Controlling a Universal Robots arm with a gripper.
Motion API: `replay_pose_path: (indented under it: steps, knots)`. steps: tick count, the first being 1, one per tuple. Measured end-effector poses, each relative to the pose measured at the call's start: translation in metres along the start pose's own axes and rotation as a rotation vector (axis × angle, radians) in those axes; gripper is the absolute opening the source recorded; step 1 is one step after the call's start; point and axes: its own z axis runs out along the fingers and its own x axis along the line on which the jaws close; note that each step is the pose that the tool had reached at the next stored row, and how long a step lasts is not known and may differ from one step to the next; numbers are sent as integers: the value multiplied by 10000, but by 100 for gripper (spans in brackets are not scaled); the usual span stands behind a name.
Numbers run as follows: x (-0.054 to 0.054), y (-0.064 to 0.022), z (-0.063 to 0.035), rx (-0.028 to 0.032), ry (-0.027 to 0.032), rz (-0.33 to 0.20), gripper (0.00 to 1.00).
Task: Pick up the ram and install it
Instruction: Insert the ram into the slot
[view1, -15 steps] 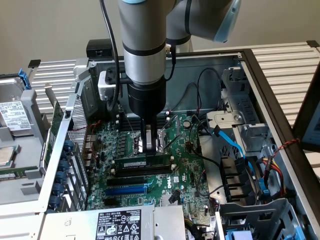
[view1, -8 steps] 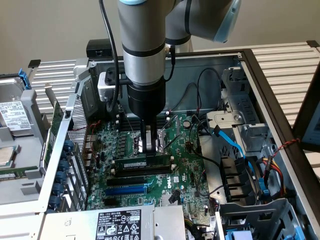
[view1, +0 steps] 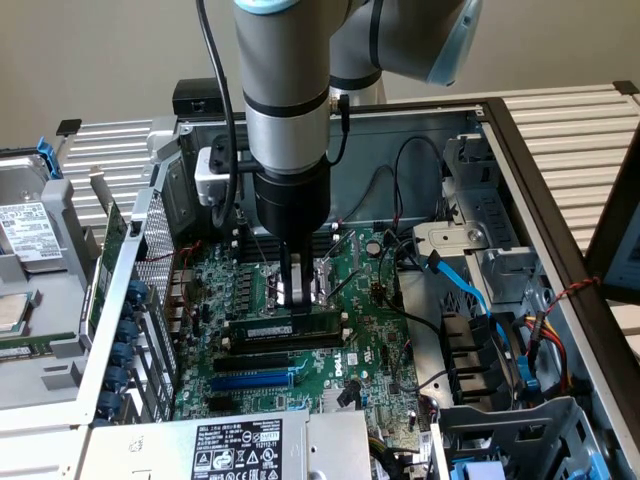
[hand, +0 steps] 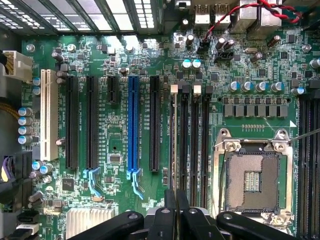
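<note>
Seating the ram on the board

The gripper (view1: 291, 298) is pinching the ram (view1: 285, 327) by its top edge, jaws narrow. The ram is standing upright directly under the jaws, just beside an empty memory slot (hand: 184, 140). Insertion seems to be in hand, and it is calling for straight, even downward pressure.

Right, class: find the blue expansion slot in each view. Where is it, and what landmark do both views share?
Exterior view: the blue expansion slot lies below the middle, nearer the camera than the ram.
Wrist view: the blue expansion slot runs between two black slots.
Shared landmark: the silver processor socket.
</note>
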Motion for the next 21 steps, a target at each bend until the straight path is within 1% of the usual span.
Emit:
replay_pose_path:
  steps: [12,16,21]
  knots:
    - [-1,20,31,11,-1,0,13]
    - [-1,28,32,25,2,3,13]
    - [4,29,34,62,6,10,13]
